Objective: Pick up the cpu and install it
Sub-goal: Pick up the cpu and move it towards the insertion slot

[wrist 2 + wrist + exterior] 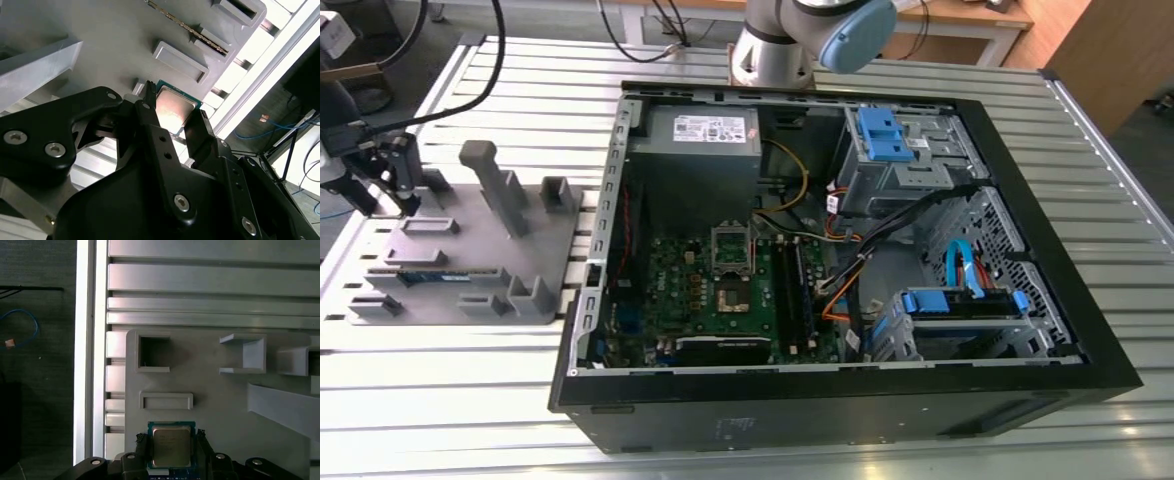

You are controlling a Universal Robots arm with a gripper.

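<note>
The cpu [172, 446], a small square chip with a silvery top on a green rim, is held between my gripper's fingers above the grey fixture tray [220, 405]. It also shows in the second wrist view as the cpu [172, 107]. My gripper [171, 436] is closed on it with one black finger on each side of the chip, touching its edges, so it grips the chip. In the exterior view the gripper [403, 200] hangs over the far left corner of the tray [494, 260]. The motherboard's empty socket [730, 290] sits inside the open computer case [854, 250].
The tray carries raised grey holders and a tall post [500, 190]. A blue memory stick [434, 277] lies in a slot near the tray's front. The slatted aluminium table [454, 370] runs under everything. Cables and blue drive bays [894, 135] crowd the case's right side.
</note>
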